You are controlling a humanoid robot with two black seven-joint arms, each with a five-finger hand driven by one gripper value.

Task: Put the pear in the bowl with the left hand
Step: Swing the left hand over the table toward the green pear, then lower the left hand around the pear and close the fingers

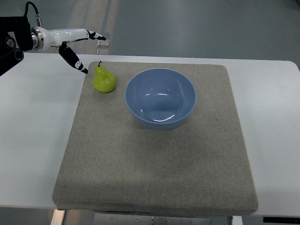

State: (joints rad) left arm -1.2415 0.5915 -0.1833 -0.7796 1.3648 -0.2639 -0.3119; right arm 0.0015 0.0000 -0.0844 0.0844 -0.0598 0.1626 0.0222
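Pear placement not started — the small yellow-green pear [103, 80] with its dark stem sits upright near the far left corner of the grey felt mat [154, 178], just beside the round light-blue bowl [160, 97] but not touching it. Bowl is empty, in the far half of the mat, roughly centred between its left and right edges. Mat lies on the white table [28, 140].

Left hand [82, 49] comes in over the table's far left corner, fingers spread and holding nothing: one white finger with a dark tip points straight out above, a dark finger angles down toward the pear, tip close to it but apart. Right hand not in frame.

Judgement on the step in hand: this is the reach-to-grasp.
- Bring the hand down so its fingers straddle the pear's wide lower body, not the narrow neck — the waxy, tapered shape looks likely to squirt out.
- Approach from the mat's left edge so a nudge pushes the pear toward the bowl, not off the mat.
- Close gently, lift clear of the bowl rim before traversing right.
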